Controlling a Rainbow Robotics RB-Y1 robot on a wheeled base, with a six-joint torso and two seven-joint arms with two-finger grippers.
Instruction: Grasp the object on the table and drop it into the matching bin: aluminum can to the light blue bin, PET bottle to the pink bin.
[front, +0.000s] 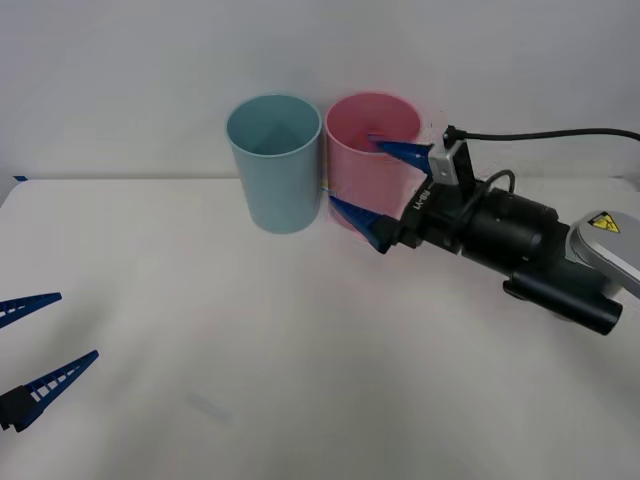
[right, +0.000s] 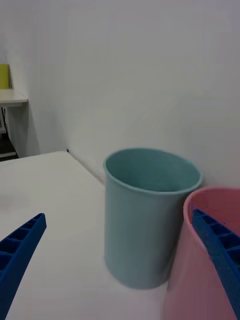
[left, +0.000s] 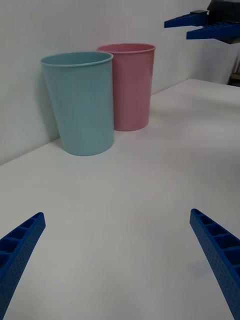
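I found the right tool (front: 385, 190) raised beside the pink bin (front: 362, 160), fingers spread and gripping nothing, one tip over the pink rim, the other clear of its front wall. The light blue bin (front: 274, 165) stood touching the pink one on its left. No can was visible on the white tabletop (front: 300, 350), nor could I see the bottom of either bin. I judged the drop step over or nearly so. The left tool (front: 40, 340) waited spread at the near left edge. Next I needed to back the right arm off without tipping the pink bin.
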